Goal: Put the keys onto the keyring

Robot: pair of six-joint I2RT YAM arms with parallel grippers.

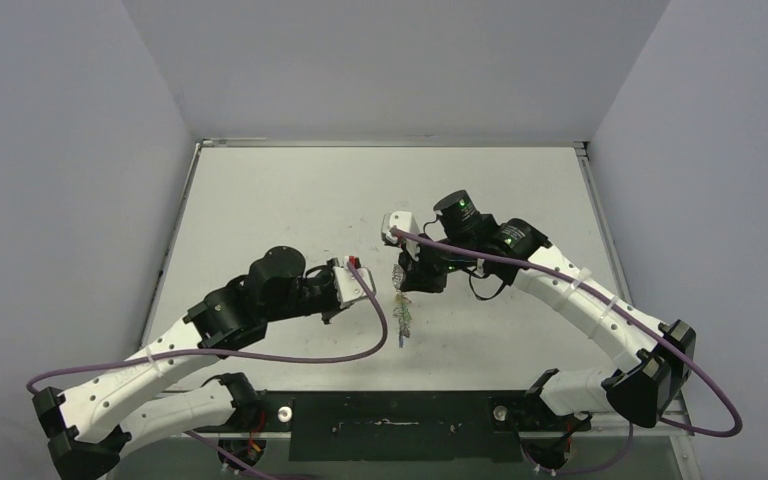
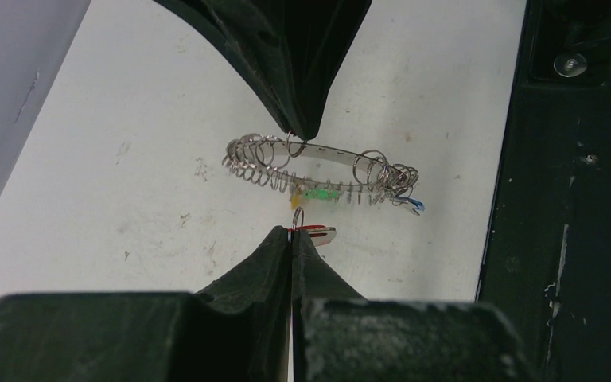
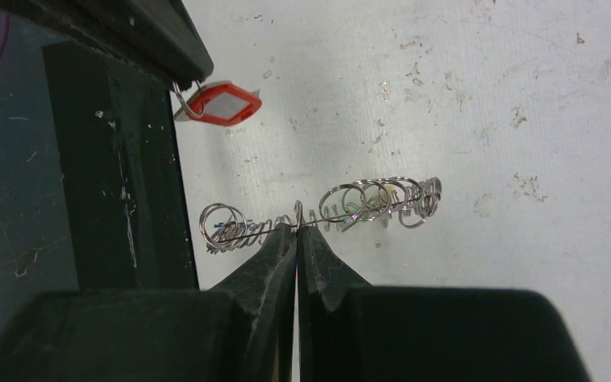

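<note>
Our left fingers [image 2: 266, 259] are clamped on the loop of the red-tagged key [image 2: 316, 231], and the keyring [image 2: 330, 151], pinched at its rim by our closed right fingers [image 3: 270, 259], lies straight ahead just beyond the key, broadside across the left arm's approach.

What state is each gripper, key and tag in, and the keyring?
keyring: held by its rim.
red-tagged key: held, apart from the keyring.
blue-tagged key: hanging at the keyring's edge.
green tag: hanging from the keyring.
yellow tag: hanging beside the green tag.
left gripper: fingers shut on the red-tagged key.
right gripper: fingers shut on the keyring.
</note>
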